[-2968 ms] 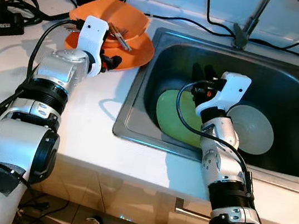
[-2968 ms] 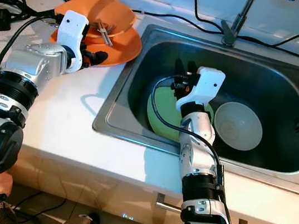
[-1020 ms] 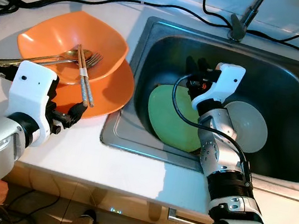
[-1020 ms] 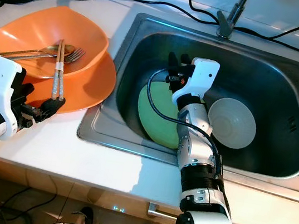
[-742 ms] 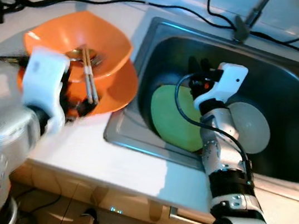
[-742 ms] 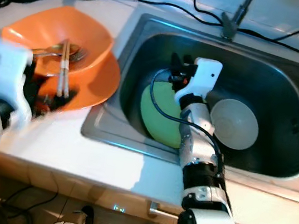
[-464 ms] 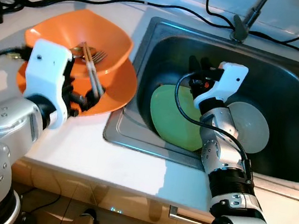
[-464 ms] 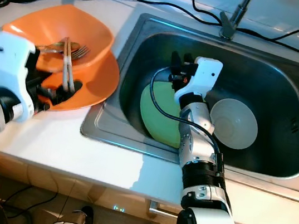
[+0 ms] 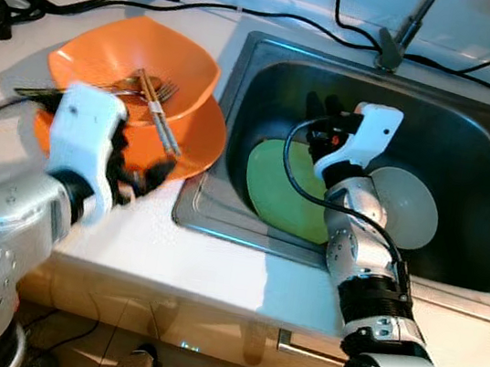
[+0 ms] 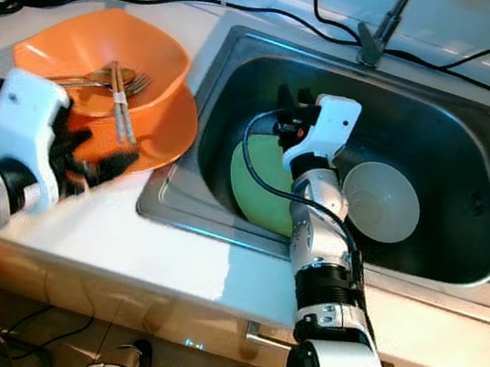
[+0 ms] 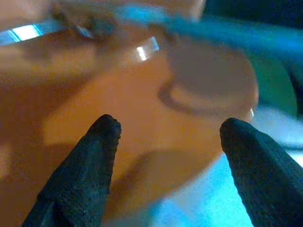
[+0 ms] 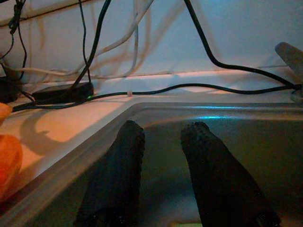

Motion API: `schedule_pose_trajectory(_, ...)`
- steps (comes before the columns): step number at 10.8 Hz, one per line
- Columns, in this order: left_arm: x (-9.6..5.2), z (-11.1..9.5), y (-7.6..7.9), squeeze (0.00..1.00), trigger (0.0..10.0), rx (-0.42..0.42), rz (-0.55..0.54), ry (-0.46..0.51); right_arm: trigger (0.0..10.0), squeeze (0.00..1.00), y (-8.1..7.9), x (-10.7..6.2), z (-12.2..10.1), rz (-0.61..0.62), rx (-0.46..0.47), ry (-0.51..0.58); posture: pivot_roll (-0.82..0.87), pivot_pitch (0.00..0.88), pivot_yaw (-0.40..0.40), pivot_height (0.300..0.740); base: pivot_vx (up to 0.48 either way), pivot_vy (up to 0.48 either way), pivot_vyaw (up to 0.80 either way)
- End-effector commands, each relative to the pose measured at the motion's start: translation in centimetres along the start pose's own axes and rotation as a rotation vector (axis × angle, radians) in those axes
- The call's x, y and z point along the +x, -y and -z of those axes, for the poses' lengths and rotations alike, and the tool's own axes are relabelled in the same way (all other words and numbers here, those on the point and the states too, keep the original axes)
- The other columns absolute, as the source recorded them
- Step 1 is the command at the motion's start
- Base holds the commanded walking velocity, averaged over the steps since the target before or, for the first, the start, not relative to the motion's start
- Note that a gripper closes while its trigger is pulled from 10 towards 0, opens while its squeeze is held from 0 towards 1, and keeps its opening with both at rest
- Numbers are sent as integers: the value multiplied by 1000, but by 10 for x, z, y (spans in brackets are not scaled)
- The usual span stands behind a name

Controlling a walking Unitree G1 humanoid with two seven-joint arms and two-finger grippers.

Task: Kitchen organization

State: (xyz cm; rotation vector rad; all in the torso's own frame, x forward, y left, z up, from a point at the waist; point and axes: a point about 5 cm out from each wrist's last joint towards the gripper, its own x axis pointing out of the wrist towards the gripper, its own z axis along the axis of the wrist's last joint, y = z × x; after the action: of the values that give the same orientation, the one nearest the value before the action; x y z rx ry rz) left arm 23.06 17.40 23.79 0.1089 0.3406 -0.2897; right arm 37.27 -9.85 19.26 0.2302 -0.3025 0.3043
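My left gripper (image 9: pixel 145 173) sits low over the white worktop (image 9: pixel 215 262) at about 9 o'clock in my head view, right at the near rim of the orange plate (image 9: pixel 197 144). Its jaws stand wide apart with nothing between them; through my left wrist camera the two black fingers (image 11: pixel 85 165) frame the blurred upper face of the plate's edge. An orange bowl (image 9: pixel 134 61) rests on that plate, and across the bowl lie a pair of chopsticks (image 9: pixel 158 115), a fork (image 9: pixel 153 89) and a spoon (image 10: pixel 86 77) whose long handle pokes out toward 9 o'clock.

My right gripper (image 9: pixel 323 121) is down inside the steel sink (image 9: pixel 242 82), at about 12 o'clock from the green plate (image 9: pixel 273 183) that leans on the sink floor. Its jaws are slightly parted and hold nothing; my right wrist camera looks past the fingers (image 12: pixel 118 179) to the sink's far rim. A white bowl (image 9: pixel 412 208) sits at 3 o'clock of the green plate, just beside it. Black cables (image 9: pixel 279 18) run along the back of the worktop past the tap (image 9: pixel 401 36).
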Motion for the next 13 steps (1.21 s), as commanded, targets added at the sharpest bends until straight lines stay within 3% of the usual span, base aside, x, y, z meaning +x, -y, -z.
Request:
schedule_pose_trajectory(1, 2, 3, 4, 0, 10000, 10, 38, -28, 10000, 0, 4, -10, 17, 22, 31, -54, 248, 193, -65, 740, 0, 0, 0)
schedule_pose_trajectory(5, 18, -12, 13, 0, 10000, 4, 115, 33, 10000, 0, 5, -10, 17, 28, 29, -50, 232, 182, -62, 740, 0, 0, 0)
schedule_pose_trajectory(9, 44, -27, 39, 0, 10000, 16, 253, 84, 10000, 0, 10, -12, 14, 41, 16, -39, 185, 167, -51, 740, 0, 0, 0)
schedule_pose_trajectory(13, 52, -39, 58, 0, 10000, 61, 353, 130, 10000, 0, 11, -12, 13, 43, 11, -33, 176, 164, -53, 740, 0, 0, 0)
